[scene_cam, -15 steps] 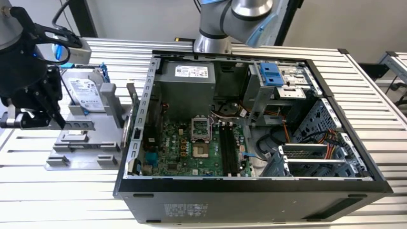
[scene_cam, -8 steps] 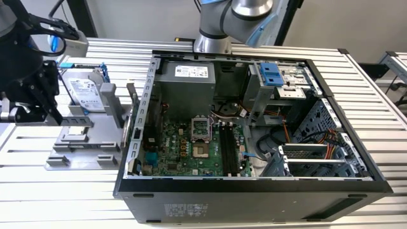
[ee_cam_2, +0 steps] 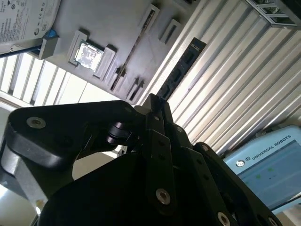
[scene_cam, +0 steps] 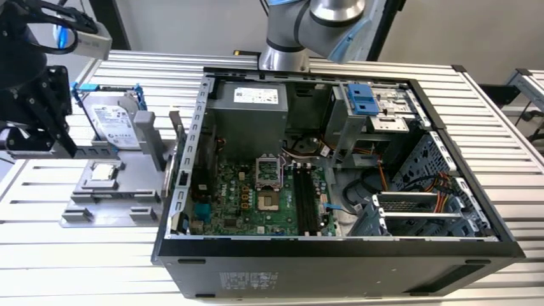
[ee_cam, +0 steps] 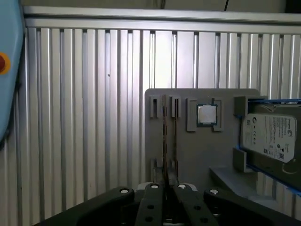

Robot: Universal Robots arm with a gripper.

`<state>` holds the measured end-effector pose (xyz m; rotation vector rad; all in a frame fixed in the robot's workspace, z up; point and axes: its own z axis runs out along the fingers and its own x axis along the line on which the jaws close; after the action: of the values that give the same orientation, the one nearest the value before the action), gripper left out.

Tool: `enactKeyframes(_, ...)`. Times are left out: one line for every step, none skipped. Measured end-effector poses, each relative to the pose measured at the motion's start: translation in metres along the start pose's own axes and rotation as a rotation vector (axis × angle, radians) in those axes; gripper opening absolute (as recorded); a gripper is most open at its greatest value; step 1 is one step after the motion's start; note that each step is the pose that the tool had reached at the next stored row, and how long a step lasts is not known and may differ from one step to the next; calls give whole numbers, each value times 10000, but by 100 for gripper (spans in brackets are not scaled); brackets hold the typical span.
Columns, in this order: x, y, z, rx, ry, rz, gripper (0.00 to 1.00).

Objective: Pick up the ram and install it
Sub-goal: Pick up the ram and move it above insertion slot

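Dark and thin, seen edge-on in the first wrist view, the ram [ee_cam: 164,136] runs straight out from the gripper [ee_cam: 165,186], whose fingertips are clamped on its two flat faces. It hangs above the grey tray [ee_cam: 202,155], in line with the tray's row of narrow slots. In the second wrist view its chip side shows just past the tray's long edge, against the ribbed metal table [ee_cam: 84,117]. On the tray the square processor [ee_cam: 206,114] sits beside the slots, and the hard drive [ee_cam: 270,136] rests at the end away from them. In the exterior view the open computer case [scene_cam: 340,247] stands just beside the tray, wall close to the tray's edge, its black memory slots [scene_cam: 304,197] well inside. From the tray's opposite edge the table runs only a short way to its rim.
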<state>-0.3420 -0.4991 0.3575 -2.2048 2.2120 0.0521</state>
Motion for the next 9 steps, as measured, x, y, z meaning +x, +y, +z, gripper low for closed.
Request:
enactKeyframes(-1,0,-26,0,1,0,0)
enactKeyframes(-2,1,-52,0,0,1,0)
enactKeyframes(-3,1,-78,0,0,0,0)
enactKeyframes(-4,1,-105,0,0,0,0)
enactKeyframes(-5,1,-131,-1,1,0,0)
enactKeyframes(-6,2,-157,-1,1,0,0)
enactKeyframes(-7,2,-179,1,0,0,0)
enactKeyframes(-7,2,-202,0,1,0,0)
enactKeyframes(-8,2,-223,0,0,0,0)
